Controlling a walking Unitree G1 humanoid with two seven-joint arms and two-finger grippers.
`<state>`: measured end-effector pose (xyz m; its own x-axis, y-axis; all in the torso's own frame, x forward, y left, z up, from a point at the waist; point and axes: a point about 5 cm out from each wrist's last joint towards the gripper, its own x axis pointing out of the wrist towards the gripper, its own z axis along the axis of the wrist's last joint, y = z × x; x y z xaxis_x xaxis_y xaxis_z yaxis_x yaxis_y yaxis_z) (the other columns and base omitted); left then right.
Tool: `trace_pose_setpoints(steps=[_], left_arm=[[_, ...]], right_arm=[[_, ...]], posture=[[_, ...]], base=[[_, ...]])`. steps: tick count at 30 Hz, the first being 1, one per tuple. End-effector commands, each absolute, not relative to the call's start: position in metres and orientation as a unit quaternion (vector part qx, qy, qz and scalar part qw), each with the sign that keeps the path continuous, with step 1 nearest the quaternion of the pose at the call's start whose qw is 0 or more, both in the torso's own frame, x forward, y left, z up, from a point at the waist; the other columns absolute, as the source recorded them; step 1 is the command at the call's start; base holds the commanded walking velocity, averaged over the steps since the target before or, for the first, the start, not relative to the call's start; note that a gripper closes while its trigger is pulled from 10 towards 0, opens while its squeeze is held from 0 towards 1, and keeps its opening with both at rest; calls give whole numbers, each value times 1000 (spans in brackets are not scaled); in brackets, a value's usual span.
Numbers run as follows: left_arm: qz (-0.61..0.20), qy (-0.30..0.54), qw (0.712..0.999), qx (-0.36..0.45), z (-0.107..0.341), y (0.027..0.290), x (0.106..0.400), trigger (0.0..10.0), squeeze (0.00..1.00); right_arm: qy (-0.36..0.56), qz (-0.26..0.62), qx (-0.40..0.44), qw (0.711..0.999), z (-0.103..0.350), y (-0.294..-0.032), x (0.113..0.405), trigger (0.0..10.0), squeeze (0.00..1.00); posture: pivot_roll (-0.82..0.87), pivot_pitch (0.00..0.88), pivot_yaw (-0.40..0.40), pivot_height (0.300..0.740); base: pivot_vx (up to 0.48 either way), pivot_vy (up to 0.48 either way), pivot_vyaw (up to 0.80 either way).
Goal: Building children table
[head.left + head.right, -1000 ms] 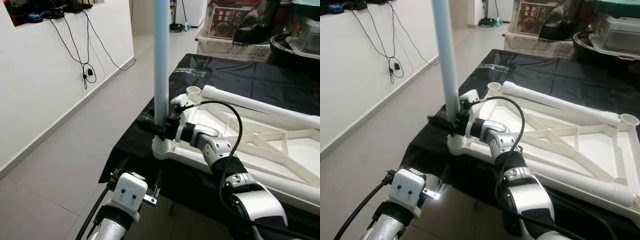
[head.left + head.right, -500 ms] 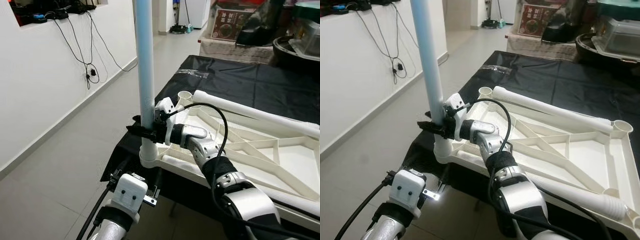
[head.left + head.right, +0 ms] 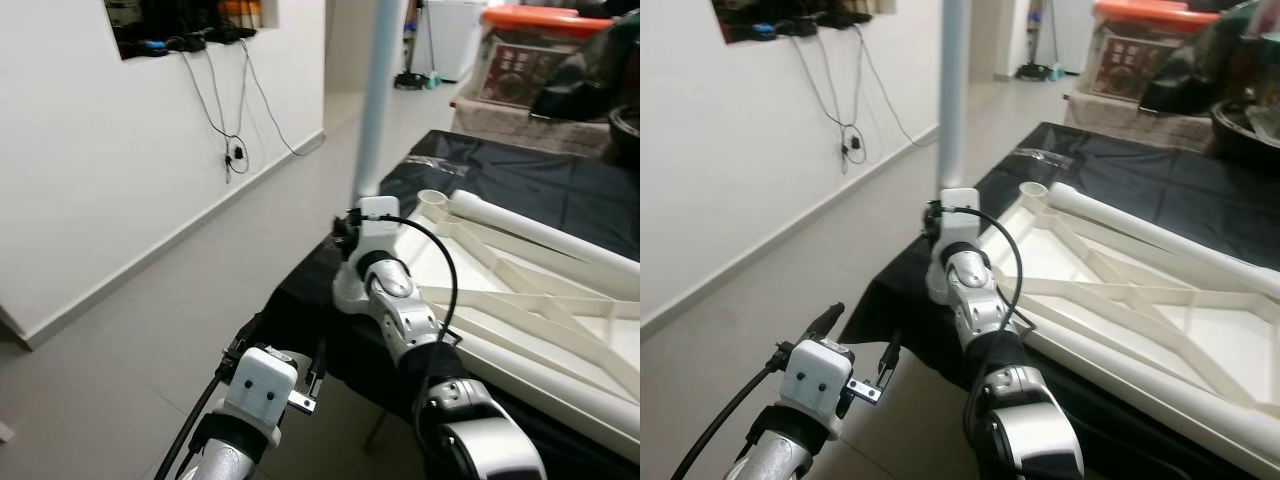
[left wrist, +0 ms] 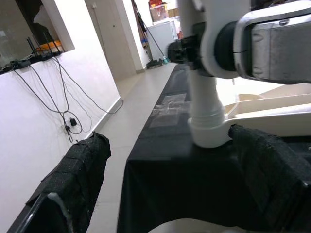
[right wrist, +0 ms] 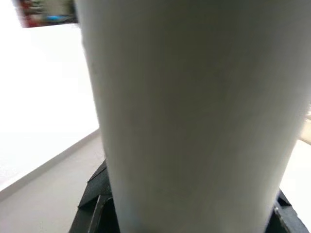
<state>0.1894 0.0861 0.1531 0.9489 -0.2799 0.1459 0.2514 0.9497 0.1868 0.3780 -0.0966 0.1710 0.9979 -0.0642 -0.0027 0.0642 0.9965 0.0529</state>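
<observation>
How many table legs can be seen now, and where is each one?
3. One pale blue leg stands upright in the near corner socket, at the right claw. Two white legs lie on the upturned tabletop. More may be hidden.

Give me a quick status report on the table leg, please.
Right gripper clamped on the blue leg, upright in the tabletop's corner socket. Left gripper open, idle below the table edge. Nothing in the way.

No legible text, brand, number or sign anywhere. Print on the brown box [image 3: 516, 85] beyond the tabletop too small and blurred to read.
</observation>
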Motion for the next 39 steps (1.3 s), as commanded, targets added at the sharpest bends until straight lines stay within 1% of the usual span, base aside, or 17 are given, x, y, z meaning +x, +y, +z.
trace_pose_setpoints(steps=[1,5,11,12,13,15,16,21,22,23,27,29,30,32,33,36,39], left_arm=[[-137,-82,984,83,150,86,190,10000,0],[-137,-83,984,83,151,85,191,10000,0],[-136,-83,984,83,151,86,192,10000,0],[-136,-82,984,83,150,86,192,10000,0],[-137,-82,984,83,150,86,192,10000,0],[-138,-82,984,83,150,85,192,10000,0],[-138,-83,984,82,151,84,192,10000,0],[-136,-83,984,80,150,84,193,10000,0],[-136,-82,984,80,150,85,192,10000,0],[-136,-81,984,80,150,85,192,10000,0],[-137,-80,984,81,149,86,192,10000,0],[-136,-80,984,82,150,87,192,10000,0],[-136,-80,984,82,150,87,192,10000,0],[-136,-81,984,83,150,88,192,10000,0],[-136,-81,984,83,150,88,192,10000,0],[-136,-81,984,84,150,88,193,10000,0],[-135,-82,984,85,150,88,193,10000,0]], right_arm=[[67,-114,47,990,143,-116,369,0,0],[66,-116,69,989,144,-95,366,0,0],[49,-124,61,989,149,-97,372,0,0],[36,-112,56,991,152,-97,374,10000,0],[22,-96,53,994,155,-96,376,10000,580],[12,-78,56,995,158,-93,375,10000,580],[-2,-58,56,997,161,-91,375,10000,1000],[-20,-33,61,997,166,-90,372,10000,1000],[-23,-24,61,998,166,-91,373,10000,843],[-27,-8,67,997,166,-90,373,10000,0],[-33,36,80,996,166,-86,374,10000,0],[-26,151,95,984,166,-72,374,10000,0],[-26,151,95,984,166,-72,374,10000,0],[-10,274,95,957,165,-63,374,10000,0],[-10,274,95,957,165,-63,374,10000,0],[5,385,72,920,170,-65,377,10000,0],[10,429,69,901,176,-66,378,10000,0]], posture=[[66,34,-11,740],[70,34,-12,740],[70,34,-12,740],[64,41,-12,740],[64,41,-12,740],[64,41,-12,740],[48,49,-17,740],[36,47,-14,740],[20,50,-7,740],[20,50,-7,740],[21,51,-3,740],[29,54,1,740],[29,54,1,740],[29,54,1,740],[29,54,1,740],[44,46,3,740],[56,45,2,740]], base=[[0,0,0],[0,0,0],[0,0,0],[0,0,0],[0,0,0],[0,0,0],[0,0,0],[0,0,0],[0,0,0],[0,0,0],[0,0,0],[0,0,0],[0,0,0],[0,0,0],[0,0,0],[0,0,0],[0,0,0]])
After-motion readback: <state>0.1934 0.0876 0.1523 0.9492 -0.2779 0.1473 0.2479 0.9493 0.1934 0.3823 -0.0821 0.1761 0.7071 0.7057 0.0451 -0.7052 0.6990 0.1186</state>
